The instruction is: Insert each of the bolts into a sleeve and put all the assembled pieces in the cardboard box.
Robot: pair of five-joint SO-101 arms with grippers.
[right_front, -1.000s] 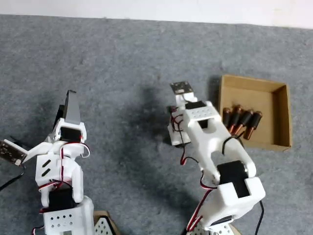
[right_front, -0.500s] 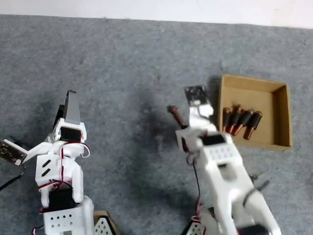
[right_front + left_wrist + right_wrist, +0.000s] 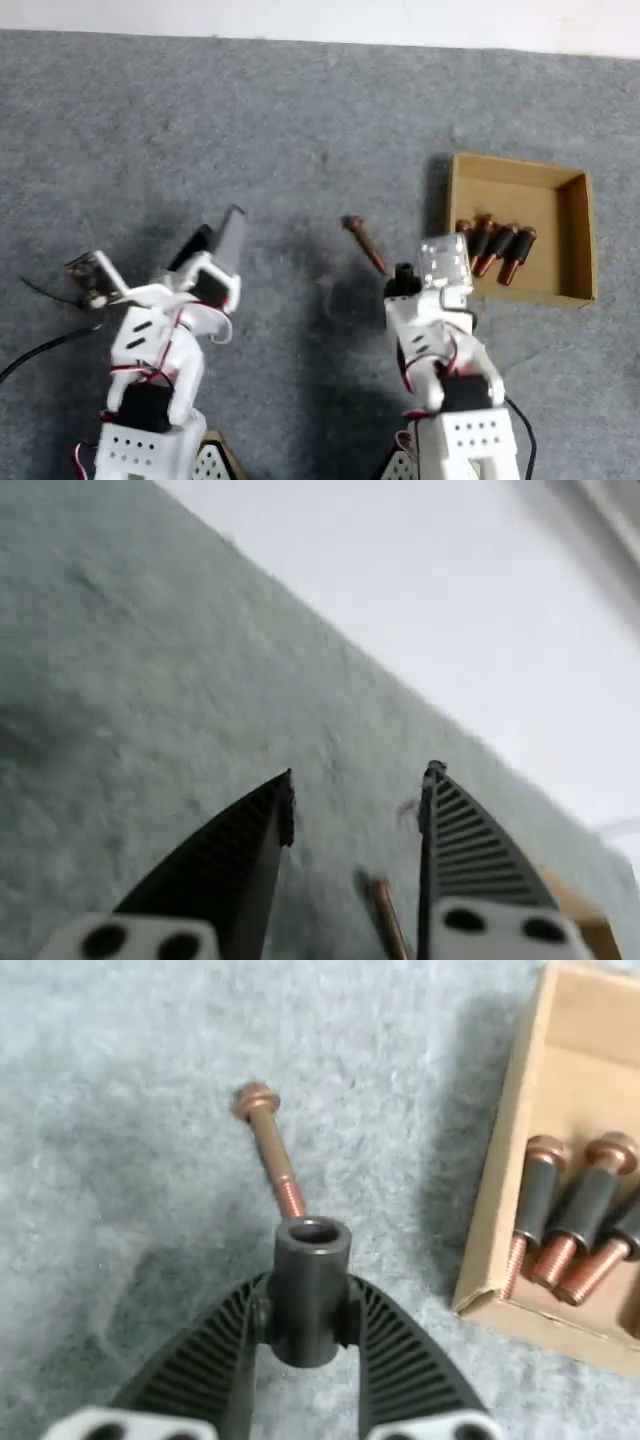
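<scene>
**Right claw (image 3: 306, 1310) clamped on a sleeve (image 3: 311, 1290); one bolt (image 3: 365, 243) loose beside the cardboard box (image 3: 520, 195)**

Farthest from the cardboard box, the left claw (image 3: 360, 776) hangs over the grey bench (image 3: 250, 120) with its jaws partly open. The bare bolt lies on the bench near the box's left wall, apart from it. Closer to the box's near-left corner, the right claw grips the dark sleeve, whose open bore is close to the bolt's threaded end. Four assembled pieces (image 3: 495, 250) lie side by side inside the box.

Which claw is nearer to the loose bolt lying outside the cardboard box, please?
The right. The right claw, shut on a sleeve, sits just short of the bolt's threaded end. The left claw, open, is farther off, on the side away from the cardboard box.
</scene>
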